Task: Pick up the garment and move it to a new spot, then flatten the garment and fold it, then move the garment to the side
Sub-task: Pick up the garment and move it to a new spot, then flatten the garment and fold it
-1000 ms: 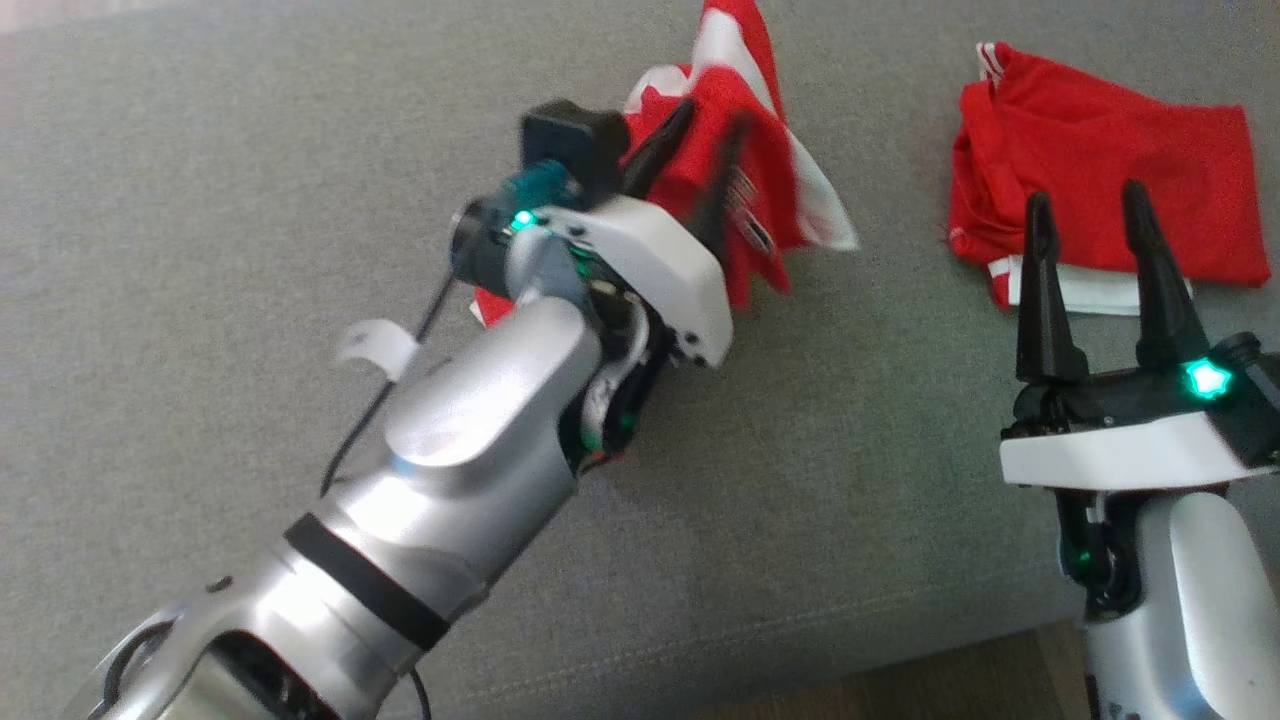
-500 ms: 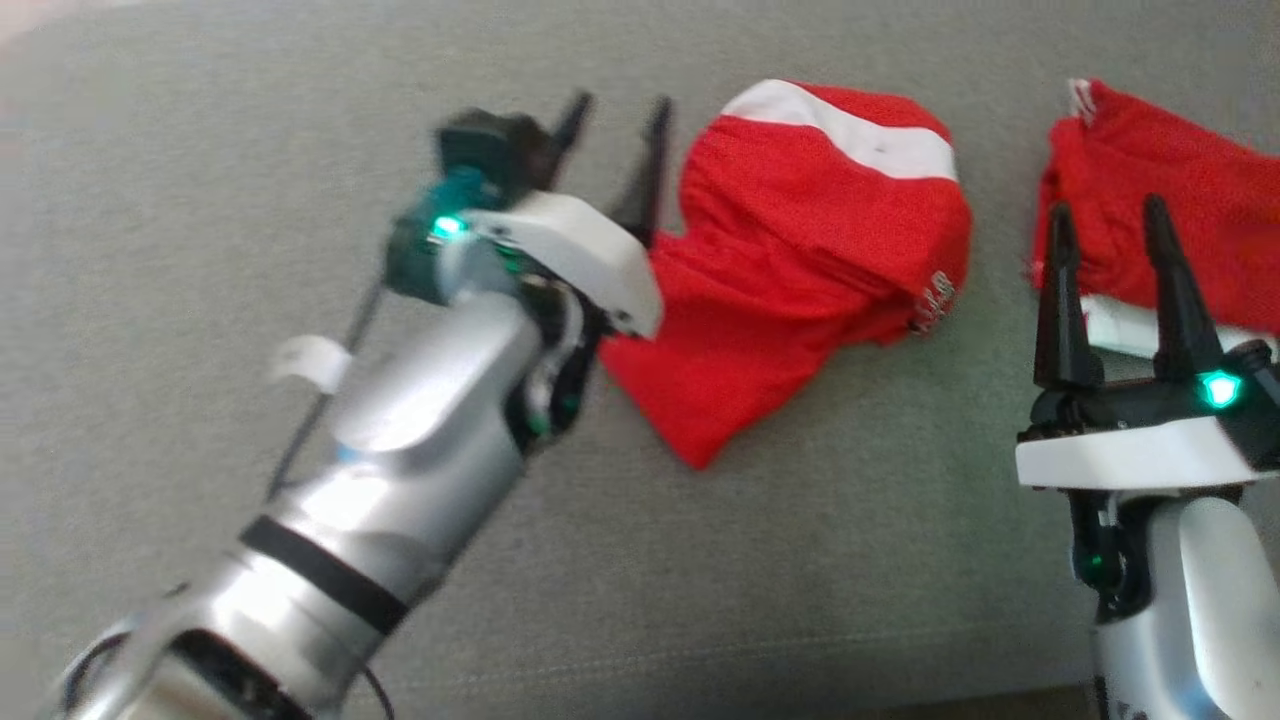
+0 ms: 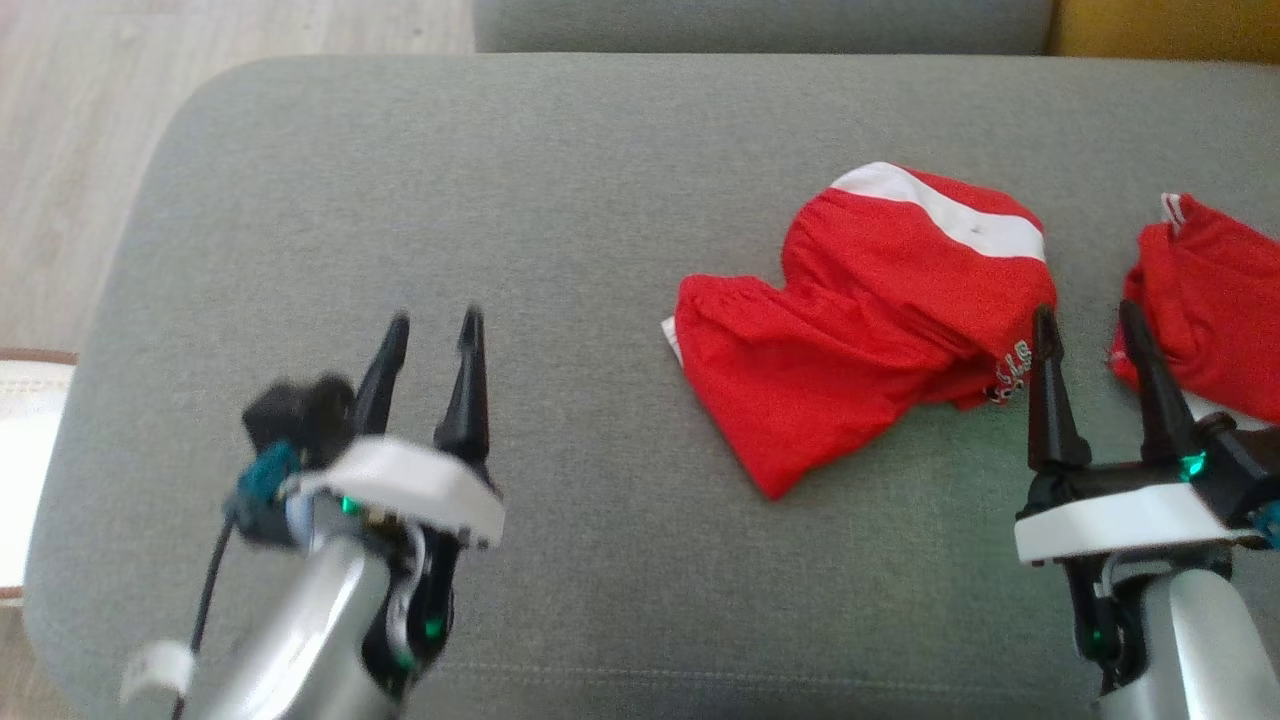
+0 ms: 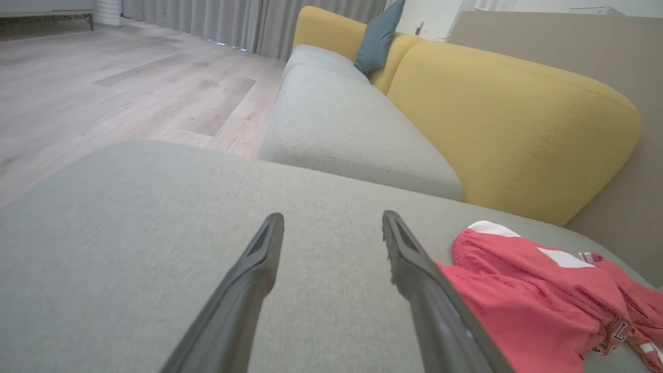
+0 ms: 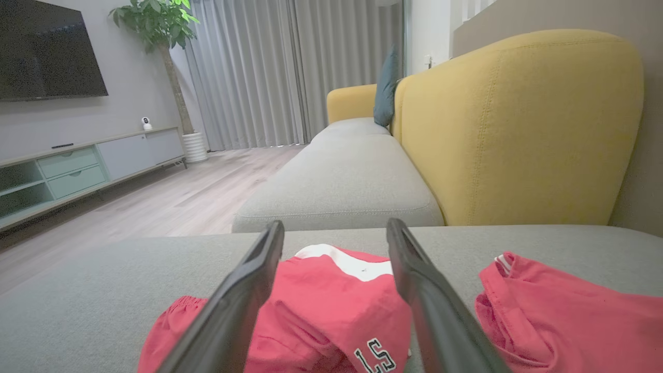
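Red shorts (image 3: 870, 330) lay crumpled on cushion (image 3: 560, 180), ready for flattening | my left gripper (image 3: 434, 320), right gripper (image 3: 1087, 312): open, empty

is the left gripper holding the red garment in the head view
No, the left gripper is open over bare cushion, and the garment lies apart to its right.

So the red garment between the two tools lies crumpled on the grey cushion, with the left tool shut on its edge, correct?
No: the left tool is open and grips nothing, with bare grey cushion between it and the red garment, as the head view shows. The garment does lie crumpled on that cushion.
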{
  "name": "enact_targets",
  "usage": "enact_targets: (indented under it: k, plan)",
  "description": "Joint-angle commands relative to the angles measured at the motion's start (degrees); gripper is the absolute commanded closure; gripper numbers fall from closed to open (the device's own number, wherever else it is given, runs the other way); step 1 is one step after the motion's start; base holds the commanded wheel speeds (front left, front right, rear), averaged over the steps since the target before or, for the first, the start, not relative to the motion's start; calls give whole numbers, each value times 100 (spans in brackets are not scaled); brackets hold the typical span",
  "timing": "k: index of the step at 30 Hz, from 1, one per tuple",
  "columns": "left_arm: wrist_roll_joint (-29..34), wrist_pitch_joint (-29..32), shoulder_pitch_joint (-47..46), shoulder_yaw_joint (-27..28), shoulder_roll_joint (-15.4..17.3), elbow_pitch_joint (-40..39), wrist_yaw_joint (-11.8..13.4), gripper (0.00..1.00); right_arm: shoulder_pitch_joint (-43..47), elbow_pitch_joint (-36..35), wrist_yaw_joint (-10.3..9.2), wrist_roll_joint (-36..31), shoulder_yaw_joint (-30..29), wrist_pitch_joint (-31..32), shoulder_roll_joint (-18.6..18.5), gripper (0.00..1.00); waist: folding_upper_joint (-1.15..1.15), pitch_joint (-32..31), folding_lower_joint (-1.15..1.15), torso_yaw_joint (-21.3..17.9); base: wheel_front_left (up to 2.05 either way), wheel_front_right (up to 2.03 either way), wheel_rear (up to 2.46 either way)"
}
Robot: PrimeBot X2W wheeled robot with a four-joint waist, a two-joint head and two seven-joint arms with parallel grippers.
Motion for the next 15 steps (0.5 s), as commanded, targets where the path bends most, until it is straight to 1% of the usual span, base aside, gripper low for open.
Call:
enact_targets:
  k: [1, 3, 8, 15]
  plan:
    - [109, -33, -111, 371, -2, -309, -35, 0, -120, -132, -4, -51, 115, 51, -17, 0, 0, -62, 0, 91, 0, 0, 0]
    - [160, -33, 9, 438, -45, -362, -67, 0, -110, -117, -4, -69, 108, 64, -17, 0, 0, -70, 0, 114, 0, 0, 0]
    - [437, -33, 228, 603, -213, -413, -240, 0, -151, -67, -4, -162, 130, 169, -17, 0, 0, -46, 0, 243, 0, 0, 0]
    - [623, -33, 260, 791, -409, -336, -443, 0, -431, 343, -4, -646, 168, 674, -17, 0, 0, 129, 0, 429, 0, 0, 0]
